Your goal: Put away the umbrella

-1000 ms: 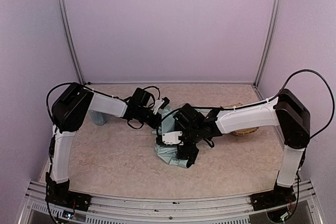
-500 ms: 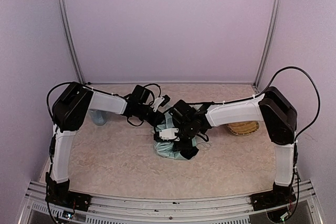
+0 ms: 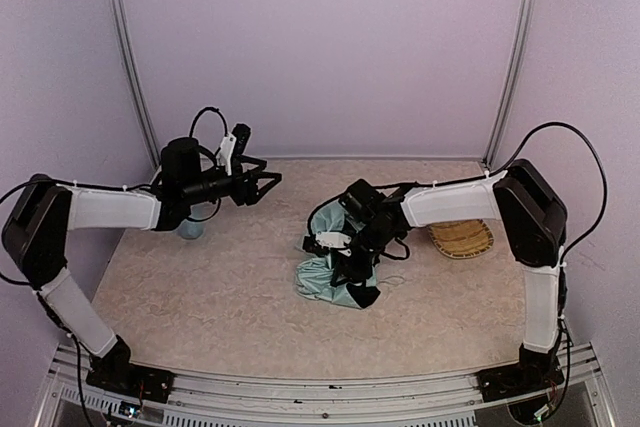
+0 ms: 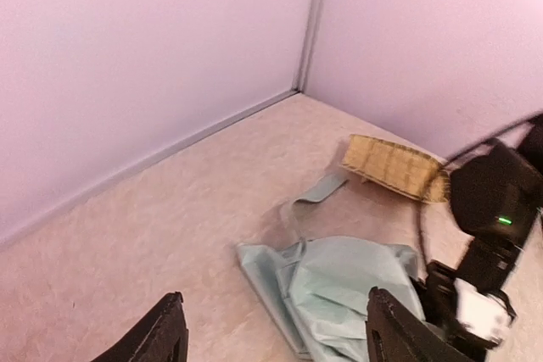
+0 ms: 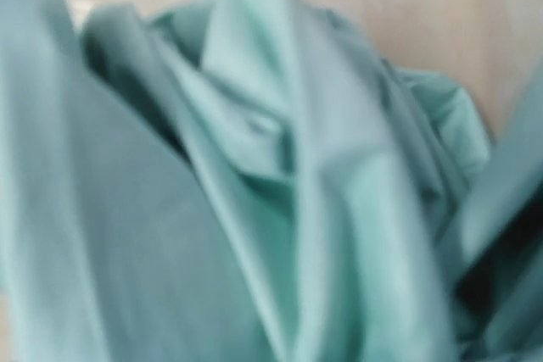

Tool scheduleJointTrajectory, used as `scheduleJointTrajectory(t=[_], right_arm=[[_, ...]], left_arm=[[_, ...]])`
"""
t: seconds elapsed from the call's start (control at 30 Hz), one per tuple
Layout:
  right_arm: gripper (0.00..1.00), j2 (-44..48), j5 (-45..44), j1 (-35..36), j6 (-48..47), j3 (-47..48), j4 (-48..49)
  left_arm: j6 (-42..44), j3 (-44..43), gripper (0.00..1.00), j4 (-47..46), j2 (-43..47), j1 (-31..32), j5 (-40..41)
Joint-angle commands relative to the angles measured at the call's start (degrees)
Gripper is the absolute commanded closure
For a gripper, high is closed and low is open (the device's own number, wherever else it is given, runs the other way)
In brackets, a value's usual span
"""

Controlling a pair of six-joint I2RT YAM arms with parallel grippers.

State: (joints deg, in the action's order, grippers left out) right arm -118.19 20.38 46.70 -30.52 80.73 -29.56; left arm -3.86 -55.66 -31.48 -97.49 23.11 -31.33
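The umbrella [image 3: 322,279] lies collapsed on the table as a crumpled heap of pale mint-green fabric with black showing at its near edge. My right gripper [image 3: 347,263] points down into the heap's top, its fingers buried in the cloth. In the right wrist view the blurred folds of the umbrella [image 5: 280,175] fill the frame and no fingers show. My left gripper [image 3: 264,183] hangs open in the air well left of the heap, holding nothing. In the left wrist view the umbrella [image 4: 348,281] lies beyond the left gripper [image 4: 276,315].
A woven straw tray [image 3: 462,238] sits at the right, behind the right forearm, also seen as the tray [image 4: 392,167]. A light blue cup [image 3: 190,228] stands under the left forearm. Pale purple walls close in the back and sides.
The left gripper opened, left the umbrella and swung back to the left. The right gripper came down onto the heap and its jaws narrowed.
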Motion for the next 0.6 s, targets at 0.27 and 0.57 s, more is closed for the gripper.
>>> scheduleJointTrajectory(t=[0.27,0.57], right_arm=[[0.67,-6.8,28.3,-3.9,0.1,-0.2,-20.3],[0.66,-11.1,32.4,-6.4,0.3,4.5,-20.0]], left_arm=[[46.7,8.7,0.26,25.1,7.5,25.4,5.4],[46.9,6.6,0.22,23.6,-1.2,29.2,3.1]])
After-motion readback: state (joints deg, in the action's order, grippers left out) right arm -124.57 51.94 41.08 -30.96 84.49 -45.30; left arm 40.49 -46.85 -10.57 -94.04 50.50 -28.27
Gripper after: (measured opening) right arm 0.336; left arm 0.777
